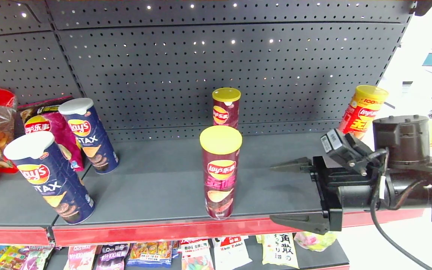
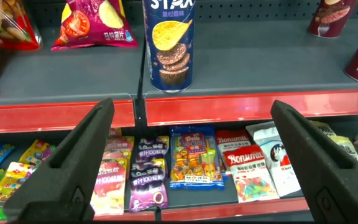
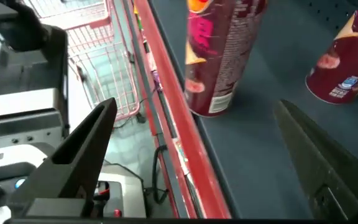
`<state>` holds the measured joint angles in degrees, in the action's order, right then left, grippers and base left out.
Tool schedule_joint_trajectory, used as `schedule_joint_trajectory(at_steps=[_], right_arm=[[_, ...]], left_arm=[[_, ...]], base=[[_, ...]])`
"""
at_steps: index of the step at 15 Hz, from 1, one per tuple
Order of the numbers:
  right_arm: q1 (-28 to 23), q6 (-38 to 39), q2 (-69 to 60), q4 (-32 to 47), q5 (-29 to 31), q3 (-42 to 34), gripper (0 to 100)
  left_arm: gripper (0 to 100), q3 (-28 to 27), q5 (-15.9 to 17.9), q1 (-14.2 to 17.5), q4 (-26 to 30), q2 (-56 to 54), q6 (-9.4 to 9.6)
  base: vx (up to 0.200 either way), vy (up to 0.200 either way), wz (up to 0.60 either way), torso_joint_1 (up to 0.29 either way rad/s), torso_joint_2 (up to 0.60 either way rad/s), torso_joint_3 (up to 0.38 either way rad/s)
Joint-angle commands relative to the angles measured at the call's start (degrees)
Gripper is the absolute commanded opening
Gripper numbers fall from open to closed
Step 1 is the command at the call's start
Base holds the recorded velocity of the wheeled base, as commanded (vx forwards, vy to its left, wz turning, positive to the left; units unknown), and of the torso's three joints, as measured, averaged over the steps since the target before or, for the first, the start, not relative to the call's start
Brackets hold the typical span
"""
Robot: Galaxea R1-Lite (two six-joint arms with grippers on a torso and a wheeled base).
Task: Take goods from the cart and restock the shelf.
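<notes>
— Starting close by: seeing what?
— Spotting the left pincer (image 2: 191, 104) first, fingers spread wide apart, holding nothing. Hanging in front of the red edge (image 2: 229, 102) of the shelf (image 1: 156, 180), with little snack bags (image 2: 194, 155) lying in a row on the lower shelf (image 2: 241, 202) past it.
— And on the other side?
— Finding the right pincer (image 1: 272, 192), wide open too, gripping nothing. Turned sideways at the front of the shelf, with one finger over the grey board and the other down by the red edge. Past one finger, catching a bit of the pink wire cart (image 3: 104, 62), off beside the shelf.
— Looking for the goods now. Where?
— Right there: the front purple can (image 1: 220, 172) with a yellow lid, standing straight up near the front of the shelf. Just to the left of the right pincer, near it but not touching.
— Anything else up front?
— Yes, the front blue can (image 1: 49, 176) with a white lid, far over on the left, close to the red edge too, well apart from the front purple can.
— Going farther back?
— Seeing the second blue can (image 1: 88, 135) behind the front blue can, with a purple chip bag (image 1: 51, 127) just beside it. Then the back purple can (image 1: 226, 107), straight behind the front purple can, close to the back wall (image 1: 201, 75) full of little holes. Last, the yellow and red can (image 1: 362, 110), far off at the right end, also at the back.
</notes>
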<state>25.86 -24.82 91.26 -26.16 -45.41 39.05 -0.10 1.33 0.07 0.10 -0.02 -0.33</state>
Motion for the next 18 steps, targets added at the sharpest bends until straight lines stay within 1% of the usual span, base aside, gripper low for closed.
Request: schedule_joint_trajectory(at_steps=[1,2,4,8,14,15,18], right_arm=[[1.0,-0.1,3.5,0.0,0.1,1.5,100],[1.1,-0.1,4.4,0.0,0.3,2.0,100],[1.6,0.2,5.5,0.0,3.0,2.8,100],[2.7,0.7,8.8,0.0,3.2,7.3,100],[4.5,0.7,11.0,0.0,3.3,8.0,100],[5.2,0.7,12.7,0.0,3.5,9.9,100],[6.0,0.7,15.3,0.1,5.9,12.8,100]], left_arm=[[100,0.0,0.0,0.1,0.0,0.0,-0.02],[100,0.0,0.0,0.0,0.0,0.0,-0.02],[100,0.0,0.1,0.0,0.0,0.0,-0.02],[100,0.0,0.0,0.0,0.0,0.0,-0.02],[100,0.0,0.0,0.0,0.0,0.0,-0.02],[100,0.0,0.0,0.0,0.0,0.0,-0.02],[100,0.0,0.0,0.0,0.0,0.0,-0.02]], base=[[0.0,0.0,0.0,0.0,0.0,0.0],[0.0,0.0,0.0,0.0,0.0,0.0],[0.0,0.0,0.0,0.0,0.0,0.0],[0.0,0.0,0.0,0.0,0.0,0.0],[0.0,0.0,0.0,0.0,0.0,0.0],[0.0,0.0,0.0,0.0,0.0,0.0],[0.0,0.0,0.0,0.0,0.0,0.0]])
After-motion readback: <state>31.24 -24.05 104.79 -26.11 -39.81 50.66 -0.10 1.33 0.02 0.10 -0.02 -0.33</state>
